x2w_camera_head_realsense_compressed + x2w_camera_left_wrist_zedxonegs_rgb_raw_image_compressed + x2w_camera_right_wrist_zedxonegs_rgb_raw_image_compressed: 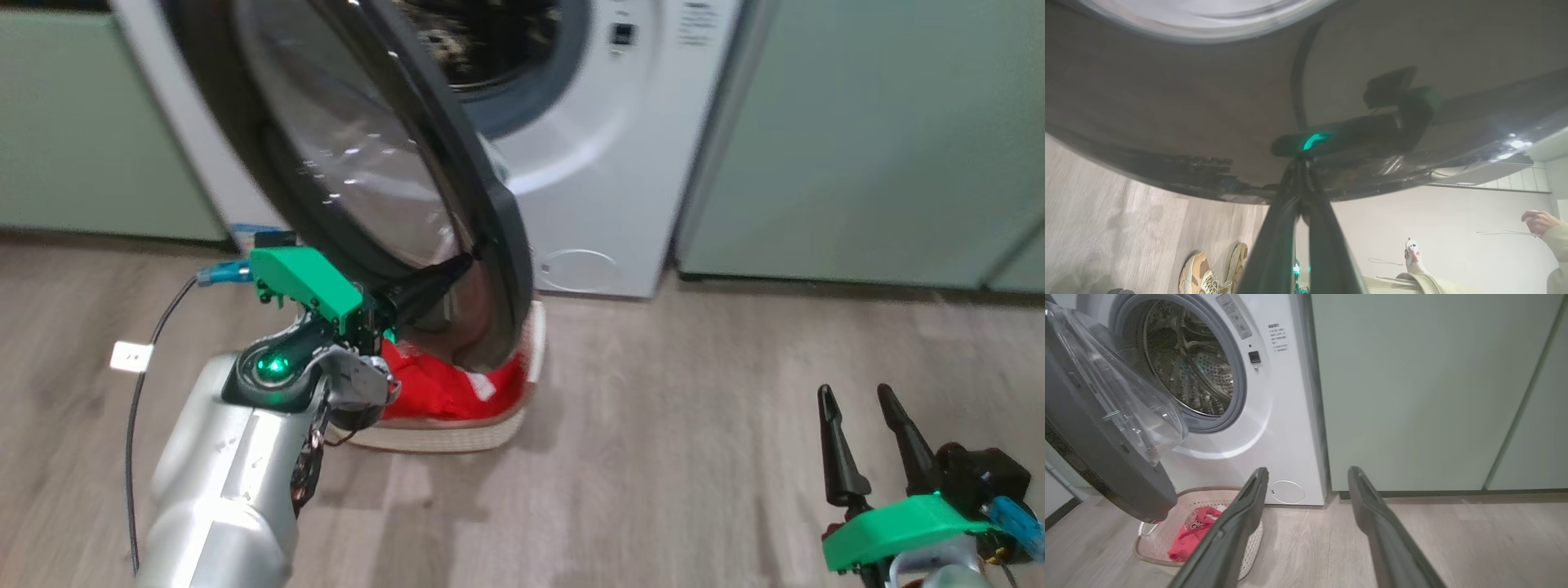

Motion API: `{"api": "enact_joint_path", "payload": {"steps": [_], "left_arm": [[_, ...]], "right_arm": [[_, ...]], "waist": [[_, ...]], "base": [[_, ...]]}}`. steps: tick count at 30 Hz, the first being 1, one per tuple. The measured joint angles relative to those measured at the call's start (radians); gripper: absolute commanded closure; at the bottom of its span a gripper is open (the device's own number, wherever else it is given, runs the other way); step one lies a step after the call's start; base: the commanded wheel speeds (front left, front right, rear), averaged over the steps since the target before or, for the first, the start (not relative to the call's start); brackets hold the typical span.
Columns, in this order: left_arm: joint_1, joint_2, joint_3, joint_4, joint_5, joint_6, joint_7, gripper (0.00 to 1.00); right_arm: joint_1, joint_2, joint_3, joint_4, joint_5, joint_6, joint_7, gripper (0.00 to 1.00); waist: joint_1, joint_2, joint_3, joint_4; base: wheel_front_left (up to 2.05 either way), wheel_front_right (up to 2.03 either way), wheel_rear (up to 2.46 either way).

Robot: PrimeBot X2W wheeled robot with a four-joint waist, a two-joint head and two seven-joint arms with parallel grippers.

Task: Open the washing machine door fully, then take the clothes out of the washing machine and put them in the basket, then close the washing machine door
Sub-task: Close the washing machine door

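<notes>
Soft, even indoor light is spread over all views. Small white glints are scattered across the glass of the washing machine door (359,163), which is smeared by motion blur in the head view. In the left wrist view its glossy rim is rendered dim, with a green glow mirrored in it.

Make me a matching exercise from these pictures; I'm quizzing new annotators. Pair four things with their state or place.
Things:
1 washing machine door
2 clothes
3 left gripper
4 right gripper

States or places:
A open, above bare floor
B lying in the basket
C shut, tips at the door's black rim
D standing open, lower edge over the basket

Pairs: 1-D, 2-B, 3-C, 4-A
</notes>
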Motion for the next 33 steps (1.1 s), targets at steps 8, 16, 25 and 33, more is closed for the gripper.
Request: {"api": "enact_joint_path", "payload": {"steps": [8, 16, 25, 33], "left_arm": [[-0.024, 0.005, 0.022, 0.068, 0.003, -0.047, -0.100, 1.00], [-0.079, 0.022, 0.068, 0.165, 0.003, -0.099, -0.141, 1.00], [-0.098, 0.017, 0.071, 0.232, -0.006, -0.134, -0.142, 1.00], [0.008, 0.041, 0.069, 0.213, 0.051, -0.151, -0.251, 0.07]], "right_arm": [[-0.009, -0.001, -0.004, -0.003, 0.000, 0.000, 0.000, 0.00], [-0.008, -0.005, -0.010, -0.002, 0.000, 0.000, 0.000, 0.00], [0.001, -0.012, -0.021, -0.001, 0.000, 0.000, 0.000, 0.00], [0.015, -0.008, -0.032, -0.005, 0.000, 0.000, 0.000, 0.00]], "waist": [[0.0000, 0.0000, 0.031, -0.144], [0.0000, 0.0000, 0.034, -0.237], [0.0000, 0.0000, -0.001, -0.228], [0.0000, 0.0000, -0.031, -0.167]], "base": [[0.00, 0.00, 0.00], [0.00, 0.00, 0.00], [0.00, 0.00, 0.00], [0.00, 0.00, 0.00]]}}
